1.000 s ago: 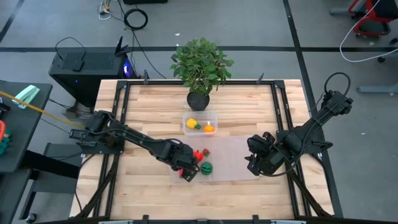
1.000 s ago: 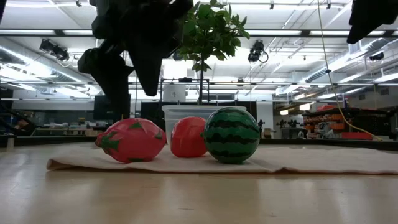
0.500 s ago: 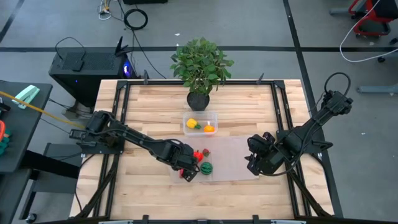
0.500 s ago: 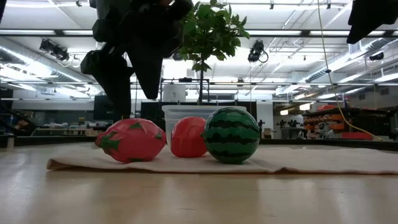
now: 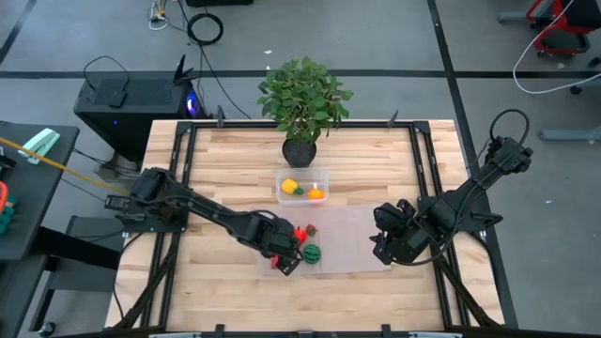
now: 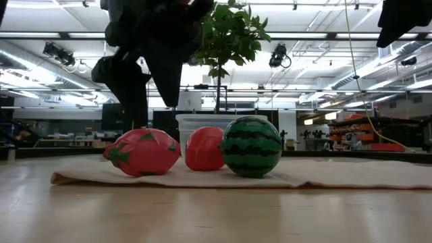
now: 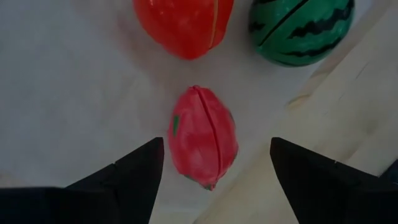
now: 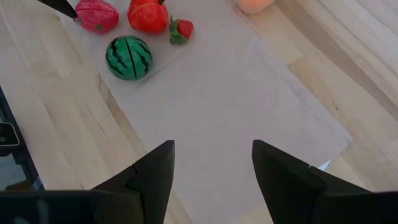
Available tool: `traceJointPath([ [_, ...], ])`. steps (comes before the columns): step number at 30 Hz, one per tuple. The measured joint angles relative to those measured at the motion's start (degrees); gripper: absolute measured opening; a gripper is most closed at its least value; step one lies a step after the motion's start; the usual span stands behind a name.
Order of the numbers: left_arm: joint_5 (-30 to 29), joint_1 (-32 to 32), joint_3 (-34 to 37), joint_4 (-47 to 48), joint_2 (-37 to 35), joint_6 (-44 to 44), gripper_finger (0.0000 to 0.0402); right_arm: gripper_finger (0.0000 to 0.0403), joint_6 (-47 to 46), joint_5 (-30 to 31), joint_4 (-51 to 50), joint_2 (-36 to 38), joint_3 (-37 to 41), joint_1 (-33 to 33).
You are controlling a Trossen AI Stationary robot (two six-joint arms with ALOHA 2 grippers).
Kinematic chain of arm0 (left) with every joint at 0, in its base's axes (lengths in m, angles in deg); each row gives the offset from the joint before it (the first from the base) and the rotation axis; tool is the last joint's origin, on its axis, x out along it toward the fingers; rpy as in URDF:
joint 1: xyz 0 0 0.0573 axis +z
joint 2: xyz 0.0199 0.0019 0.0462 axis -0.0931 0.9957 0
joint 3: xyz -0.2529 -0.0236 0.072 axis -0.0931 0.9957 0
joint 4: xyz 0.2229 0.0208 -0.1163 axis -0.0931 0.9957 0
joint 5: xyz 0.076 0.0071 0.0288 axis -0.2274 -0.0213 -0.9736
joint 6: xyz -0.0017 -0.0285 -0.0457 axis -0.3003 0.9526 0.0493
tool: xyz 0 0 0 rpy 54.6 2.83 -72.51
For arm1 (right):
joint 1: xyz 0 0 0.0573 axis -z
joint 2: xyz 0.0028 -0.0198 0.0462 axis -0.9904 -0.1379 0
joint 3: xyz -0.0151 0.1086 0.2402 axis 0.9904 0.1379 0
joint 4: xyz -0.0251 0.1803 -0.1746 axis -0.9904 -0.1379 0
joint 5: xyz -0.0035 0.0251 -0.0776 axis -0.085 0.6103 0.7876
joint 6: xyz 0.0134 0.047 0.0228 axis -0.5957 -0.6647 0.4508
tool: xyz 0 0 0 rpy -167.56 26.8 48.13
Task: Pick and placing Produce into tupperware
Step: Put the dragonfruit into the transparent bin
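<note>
Left gripper (image 7: 214, 158) hangs spread wide right over the faceted pink dragon fruit (image 7: 203, 135) on the thin translucent mat (image 8: 230, 106), beside a glossy red tomato (image 7: 183, 25) and striped round watermelon (image 7: 301, 31). Right gripper (image 8: 211, 162) waits spread over the mat's far end. Clear tupperware (image 5: 301, 185) by the plant pot (image 5: 299, 151) holds 2 pieces on the plank worktop (image 5: 225, 160)

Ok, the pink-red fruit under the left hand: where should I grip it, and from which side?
Come straight down with the left hand, probably gripping the pink-red fruit across its narrow middle. It lies flat on the mat, its long axis running between the open fingers, apart from the red fruit and the watermelon.
</note>
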Motion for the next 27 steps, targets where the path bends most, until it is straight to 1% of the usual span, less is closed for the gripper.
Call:
traceJointPath([
  [10, 1.0, -1.8, 0.0, -3.3, 0.3, -0.8, 0.0302, 0.0221, -0.4, 0.0, 0.0, 0.0, 0.0, 0.0],
  [14, 1.2, -1.8, 0.0, -1.1, 0.3, 2.1, 0.0308, 0.0221, -0.4, 0.0, 0.0, 0.0, 0.0, 0.0],
  [19, 1.3, -1.6, 0.0, 2.9, 0.3, 2.1, 0.0317, 0.0221, -0.4, 0.0, 0.0, 0.0, 0.0, 0.0],
  [23, 1.5, -1.6, 0.0, 2.5, 0.3, 2.5, 0.0324, 0.0221, -0.4, 0.0, 0.0, 0.0, 0.0, 0.0],
  [27, 1.5, -1.6, 0.0, 2.3, 0.3, 2.4, 0.0345, 0.0221, -0.4, 0.0, 0.0, 0.0, 0.0, 0.0],
])
